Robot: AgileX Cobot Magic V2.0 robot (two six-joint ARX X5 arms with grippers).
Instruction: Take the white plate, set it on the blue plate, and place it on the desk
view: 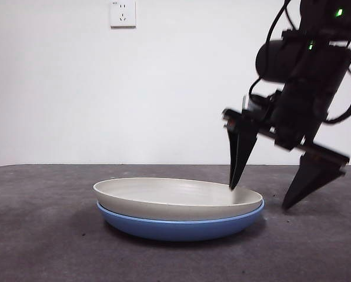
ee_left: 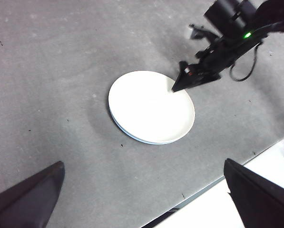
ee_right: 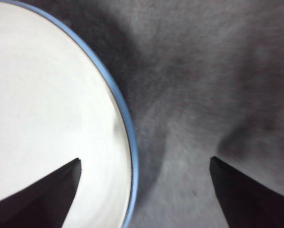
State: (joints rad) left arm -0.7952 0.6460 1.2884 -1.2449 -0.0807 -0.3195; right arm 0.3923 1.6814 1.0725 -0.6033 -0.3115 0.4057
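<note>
At lower centre the white plate (view: 175,198) already sits nested on the blue plate (view: 181,228), while the right gripper (view: 275,194), spread wide and holding nothing, straddles their right rim.

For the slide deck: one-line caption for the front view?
White plate nested on blue plate on the desk; open right gripper straddles their rim.

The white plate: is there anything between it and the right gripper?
Nothing visible. The right gripper is open astride the edge of the white plate, which sits in the blue plate: one jaw over its inside, the other outside above the desk.
</note>
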